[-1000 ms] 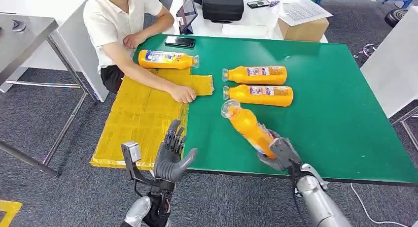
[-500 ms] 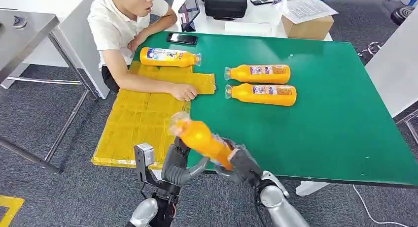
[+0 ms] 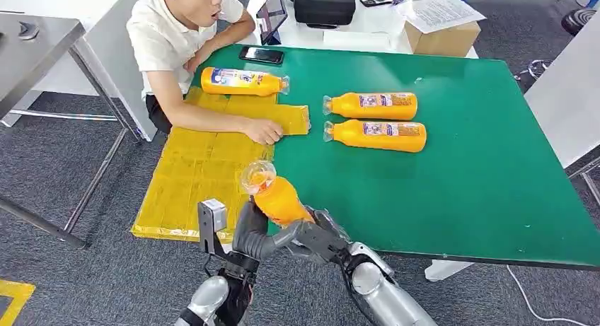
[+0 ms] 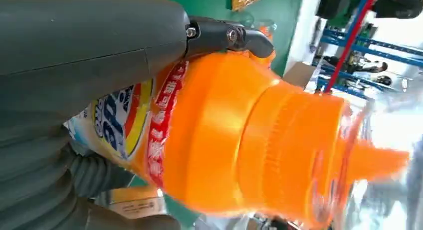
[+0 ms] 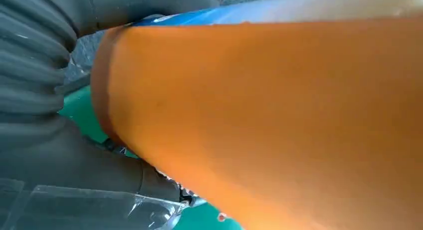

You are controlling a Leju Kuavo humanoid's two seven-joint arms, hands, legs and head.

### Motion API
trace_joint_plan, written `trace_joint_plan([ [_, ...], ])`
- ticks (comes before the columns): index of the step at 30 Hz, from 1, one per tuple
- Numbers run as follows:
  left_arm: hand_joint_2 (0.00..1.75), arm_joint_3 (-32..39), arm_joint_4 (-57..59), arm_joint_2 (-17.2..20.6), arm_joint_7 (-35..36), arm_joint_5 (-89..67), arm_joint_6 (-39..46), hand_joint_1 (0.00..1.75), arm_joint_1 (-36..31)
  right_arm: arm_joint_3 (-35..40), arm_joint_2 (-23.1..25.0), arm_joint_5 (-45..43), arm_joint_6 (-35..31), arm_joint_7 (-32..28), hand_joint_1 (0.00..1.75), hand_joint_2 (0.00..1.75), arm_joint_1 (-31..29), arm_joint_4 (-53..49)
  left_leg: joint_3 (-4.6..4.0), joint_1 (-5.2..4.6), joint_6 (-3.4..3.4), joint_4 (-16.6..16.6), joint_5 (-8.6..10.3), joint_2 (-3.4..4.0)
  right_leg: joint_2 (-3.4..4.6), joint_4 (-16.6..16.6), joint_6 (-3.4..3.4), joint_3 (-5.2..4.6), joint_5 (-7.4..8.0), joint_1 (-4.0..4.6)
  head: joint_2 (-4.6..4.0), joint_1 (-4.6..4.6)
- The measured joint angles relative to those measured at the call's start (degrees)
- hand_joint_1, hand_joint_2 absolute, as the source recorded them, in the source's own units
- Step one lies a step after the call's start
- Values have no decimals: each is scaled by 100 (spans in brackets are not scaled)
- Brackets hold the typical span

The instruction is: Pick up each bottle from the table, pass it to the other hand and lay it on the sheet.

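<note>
An orange bottle (image 3: 277, 197) with a clear cap is held tilted above the table's front edge, cap pointing away from me toward the yellow sheet (image 3: 194, 174). My right hand (image 3: 320, 238) grips its base. My left hand (image 3: 253, 230) closes around its body from the left, thumb under it. Up close, the left wrist view shows the bottle (image 4: 239, 140) in the left hand (image 4: 85, 55), a dark fingertip (image 4: 249, 38) curling over it. In the right wrist view the bottle (image 5: 279, 115) sits against the right hand (image 5: 45, 90). Another bottle (image 3: 240, 81) lies on the sheet's far end.
Two more orange bottles (image 3: 371, 105) (image 3: 378, 136) lie on the green table (image 3: 481, 177). A seated person rests a hand (image 3: 263, 132) on the sheet. A phone (image 3: 260, 55), a black case (image 3: 322, 6) and a cardboard box (image 3: 442, 36) sit beyond.
My right hand has carried the bottle left from over the table to my left hand, which now closes around it. The bottle has tipped more upright.
</note>
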Motion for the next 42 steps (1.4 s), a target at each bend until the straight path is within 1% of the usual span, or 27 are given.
trace_joint_plan([
  [4,175,112,107,2,9,128,-138,3,-106,114,17,-162,-83,-61,175,175,-8,-9,1,2,0,0,0,2,1,2,0,-1,0,1,0,0],
  [11,175,169,212,2,9,136,-171,3,-168,234,20,-186,-96,-70,175,175,-8,-42,-2,1,0,0,0,1,1,1,0,-3,0,0,0,0],
  [12,175,171,219,2,9,136,-173,112,-170,236,20,-186,-96,-70,175,175,-8,-42,-3,0,0,0,0,1,1,1,0,-2,0,0,0,0],
  [13,175,175,228,2,9,136,-175,175,-172,239,20,-186,-96,-70,171,175,-8,-42,-3,0,0,0,0,1,1,1,0,-2,0,-1,0,-2],
  [14,175,175,230,2,9,136,-175,175,-172,239,20,-186,-96,-70,168,175,-7,-42,-3,0,0,0,0,1,1,1,0,-3,0,-1,0,0],
  [16,175,180,234,2,7,136,-175,175,-172,239,20,-190,-101,-70,152,175,-7,-42,-3,0,0,0,0,1,1,0,0,-3,0,-1,0,-2],
  [17,175,180,234,2,-11,125,-175,175,-172,239,20,-210,-114,-70,154,175,-4,-42,-3,0,0,0,0,1,1,0,0,-3,0,-1,0,0],
  [18,175,180,234,2,-48,71,-167,175,-172,239,20,-232,-144,-81,148,175,3,-46,-3,0,0,0,0,1,1,1,0,-4,0,-1,0,-2],
  [19,175,180,234,7,-65,11,-140,175,-175,239,20,-252,-173,-92,138,175,17,-63,-2,0,0,0,0,1,1,0,0,-5,0,-1,0,-2],
  [20,175,177,241,7,-68,-50,-94,175,-187,239,20,-265,-210,-105,40,175,45,-96,-2,0,0,0,0,1,1,0,0,-5,0,0,0,-2],
  [21,175,171,258,9,-79,-107,-46,175,-202,236,17,-269,-243,-116,0,175,77,-140,-3,0,0,0,0,1,1,1,0,-5,0,0,0,0],
  [22,175,167,291,9,-94,-137,-31,175,-222,236,11,-254,-284,-120,0,175,102,-183,-3,0,0,0,0,1,1,1,0,-5,0,0,0,-2],
  [23,175,169,313,9,-107,-137,-40,175,-239,236,4,-245,-293,-120,0,0,123,-219,-3,0,0,0,0,2,1,1,0,-5,0,0,0,0],
  [26,175,210,354,9,-142,-109,-117,175,-293,239,-13,-284,-276,-153,0,0,208,-339,-4,1,0,0,0,1,1,1,0,-5,0,0,0,0],
  [30,175,267,311,9,-251,-43,-149,175,-324,234,-26,-376,-328,-488,0,0,404,-536,-5,1,0,0,0,1,0,1,0,-5,0,0,0,0],
  [33,175,354,80,11,-417,-76,208,175,-251,234,-52,-45,-902,-726,0,0,677,-842,-8,0,0,0,0,-1,-1,1,0,-7,-1,0,0,4],
  [36,175,530,-216,9,-546,-102,677,175,-153,287,-98,551,-1756,-979,0,0,1041,-1354,-15,1,0,0,-1,-1,0,1,0,-15,-1,0,0,0],
  [38,175,687,-343,11,-553,-25,795,175,-89,335,-114,719,-2134,-1111,0,0,1232,-1660,-16,2,-1,0,-2,1,0,0,-1,-21,-2,1,0,2],
  [42,175,1016,-683,9,-621,211,961,175,99,363,-111,758,-2889,-1320,0,0,1584,-2161,-20,4,-1,-1,-1,1,0,1,-2,-25,-2,3,0,0],
])
